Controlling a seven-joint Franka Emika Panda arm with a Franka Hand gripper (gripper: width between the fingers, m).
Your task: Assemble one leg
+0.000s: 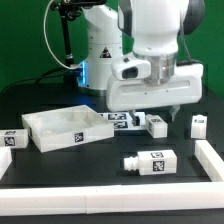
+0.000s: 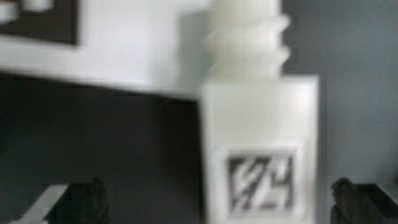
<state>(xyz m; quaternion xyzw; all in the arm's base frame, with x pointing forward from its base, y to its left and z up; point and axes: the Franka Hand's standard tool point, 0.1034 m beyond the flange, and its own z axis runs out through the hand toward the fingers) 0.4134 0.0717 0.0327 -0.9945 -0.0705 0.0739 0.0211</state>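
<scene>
Gripper (image 1: 158, 114) hangs mid-right in the ext. view, just above the leg (image 1: 155, 125). That leg sits on the black table (image 1: 60, 165) a bit right of centre, tag facing the cam.

Claw is spread wide. In the wrist cam the gripper (image 2: 217, 205) shows its two dark fingers (image 2: 79, 203) at opposite edges of the pic, w/ a clear gap to the leg (image 2: 258, 130) on both sides, so nothing's pinched. Leg lines up btw the fingers, tag end nearest them and peg end pointing away. Pic's pretty blurry tho, so the tag pattern is mush.

Other stuff in the ext. view:
- Tray-like top (image 1: 62, 130) is left of centre, rim up, near the leg on the exterior view's left.
- Marker board (image 1: 120, 119) lies flat btw the top and the leg, partly under the arm.
- Front leg (image 1: 150, 162) lies on its side at lower centre, well apart from the gripper.
- Far-left leg (image 1: 12, 138) is at the left edge.
- Far-right leg (image 1: 198, 124) is at the right, near the white rail (image 1: 110, 187) that runs along the bottom and up the right side.
</scene>
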